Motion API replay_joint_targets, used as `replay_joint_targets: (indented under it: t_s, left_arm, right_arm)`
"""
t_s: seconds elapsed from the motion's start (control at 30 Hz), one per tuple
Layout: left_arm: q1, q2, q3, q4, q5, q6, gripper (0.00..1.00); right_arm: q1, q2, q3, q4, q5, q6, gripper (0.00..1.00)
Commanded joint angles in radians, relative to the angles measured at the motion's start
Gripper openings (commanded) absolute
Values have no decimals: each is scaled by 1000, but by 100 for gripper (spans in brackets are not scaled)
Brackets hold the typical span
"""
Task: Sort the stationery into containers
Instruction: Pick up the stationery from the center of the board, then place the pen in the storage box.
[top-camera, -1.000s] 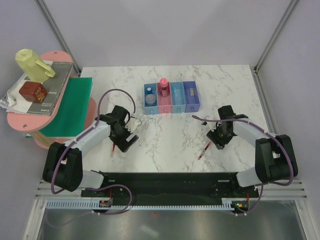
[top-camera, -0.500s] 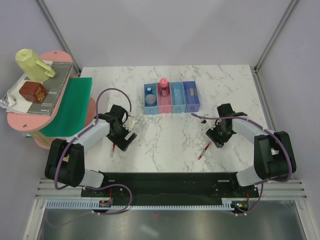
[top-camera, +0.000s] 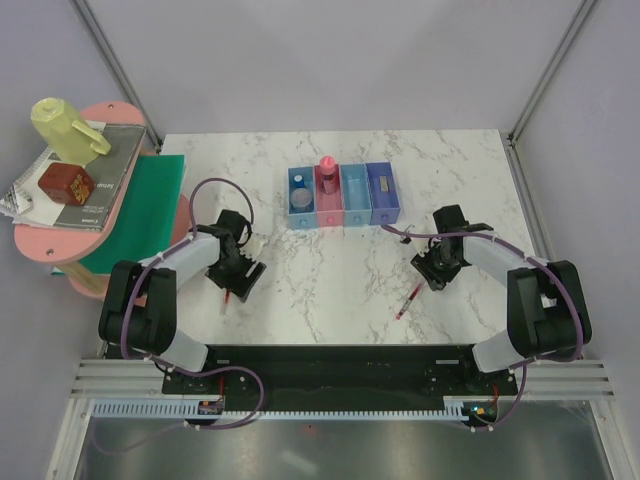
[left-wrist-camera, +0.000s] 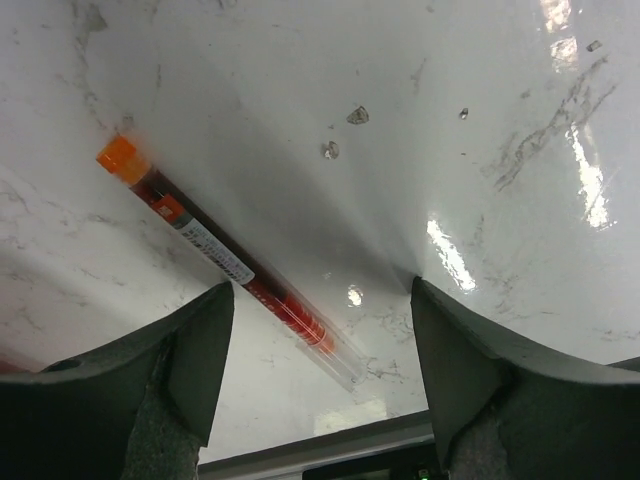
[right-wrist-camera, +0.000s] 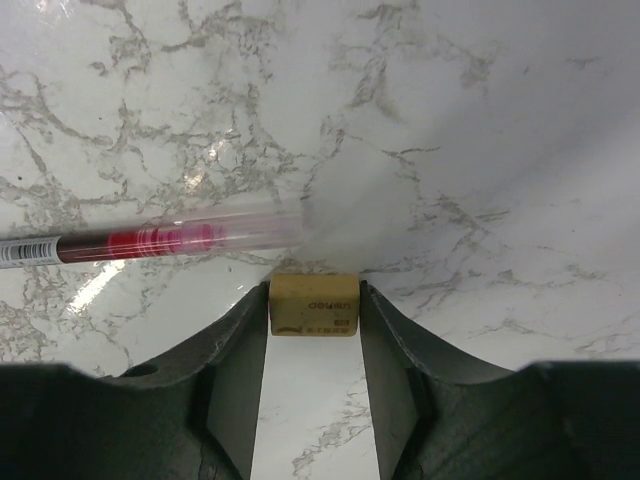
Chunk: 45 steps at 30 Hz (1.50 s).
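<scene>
White marble-patterned table (top-camera: 330, 270) inside grey walls, seen from above and from both wrists. At the far centre stands a joined row of four small open-topped plastic bins: blue bin (top-camera: 289, 196), pink bin (top-camera: 328, 214), light blue bin (top-camera: 354, 195) and violet-blue bin (top-camera: 383, 205).

The pink glue-stick tube (top-camera: 327, 170) stands upright in the pink bin. The round blue-grey roll (top-camera: 300, 201) and the small blue dark-topped piece (top-camera: 298, 182) lie in the blue bin.

Left gripper (left-wrist-camera: 320, 288): low over the table, its fingers spread wide, nothing held. A thin red pen with an orange cap (left-wrist-camera: 225, 262) lies flat on the marble, crossing diagonally beneath the gap.

Right gripper (right-wrist-camera: 313, 296): fingers still open and closing around the tiny tan block (right-wrist-camera: 313, 308); whether the block rests on the marble cannot be told. A second thin red pen (right-wrist-camera: 150, 240) lies flat just beyond the block.

At the left, a pink shelf (top-camera: 60, 245) carries a yellow-green jug (top-camera: 62, 128).
</scene>
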Motion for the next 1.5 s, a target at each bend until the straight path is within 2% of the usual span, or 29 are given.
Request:
replay_joint_targets:
  t_s: [0.0, 0.07, 0.1, 0.17, 0.2, 0.27, 0.3, 0.33, 0.63, 0.93, 1.17, 1.27, 1.47]
  left_arm:
    - [13, 25, 15, 27, 8, -44, 68]
    - [15, 35, 15, 27, 6, -42, 61]
    - [15, 39, 15, 27, 3, -44, 51]
    - [15, 45, 17, 27, 0, -45, 41]
    - [15, 50, 17, 28, 0, -44, 29]
    - [16, 50, 21, 28, -3, -47, 17]
    - [16, 52, 21, 27, -3, -48, 7]
    - [16, 53, 24, 25, -3, -51, 2]
    - [18, 38, 84, -12, 11, -57, 2]
    - [15, -1, 313, -139, 104, -73, 2]
    - [3, 21, 582, -187, 294, -116, 2]
    - [-10, 67, 681, -170, 374, -180, 2]
    - [-62, 182, 790, -93, 482, -264, 2]
  right_arm:
    - [0, 63, -10, 109, -2, -6, 47]
    - [-2, 76, -10, 116, -2, -6, 45]
    - [-2, 80, -9, 118, 0, -6, 44]
    - [0, 85, -6, 121, 1, -6, 42]
    - [-2, 89, -2, 120, 1, -6, 41]
    - [-2, 85, -4, 120, 4, -6, 40]
    - [0, 82, -4, 120, 6, -6, 39]
    - [0, 80, -6, 120, 7, -8, 38]
    - [-2, 14, 23, 69, 32, -6, 29]
    - [0, -85, 178, -31, 11, 55, 22]
    - [-2, -79, 293, -43, -12, 113, 20]
    - [0, -46, 349, -16, -35, 170, 20]
    - [14, 65, 477, 43, -75, 239, 20]
